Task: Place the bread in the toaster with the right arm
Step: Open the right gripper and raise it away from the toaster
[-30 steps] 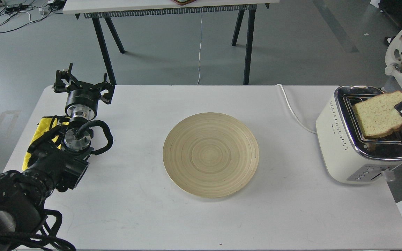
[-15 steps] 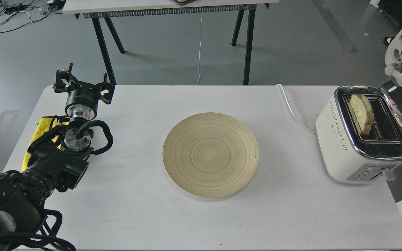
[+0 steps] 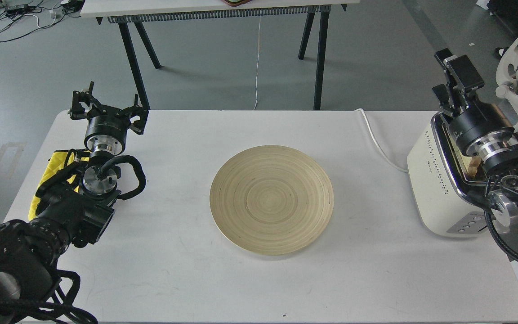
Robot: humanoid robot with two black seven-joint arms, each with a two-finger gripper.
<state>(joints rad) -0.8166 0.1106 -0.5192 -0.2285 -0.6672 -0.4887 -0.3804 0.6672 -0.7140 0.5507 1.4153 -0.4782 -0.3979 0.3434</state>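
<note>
The cream-white toaster stands at the table's right edge. The bread sits down in its left slot; only a small tan corner shows beside my right wrist. My right arm comes in from the right over the toaster's top and hides most of the slots. My right gripper points level and away above the toaster's far end, open and holding nothing. My left gripper rests open and empty at the table's far left.
A round wooden plate lies bare at the table's middle. A yellow cloth lies under my left arm. The toaster's white cord runs off the far edge. A white chair stands right of the table.
The bread went from my right gripper, tilted over the toaster, down into the left slot. The right gripper let go, drew back, then swung in over the toaster, pointing level. Left arm unmoved.
</note>
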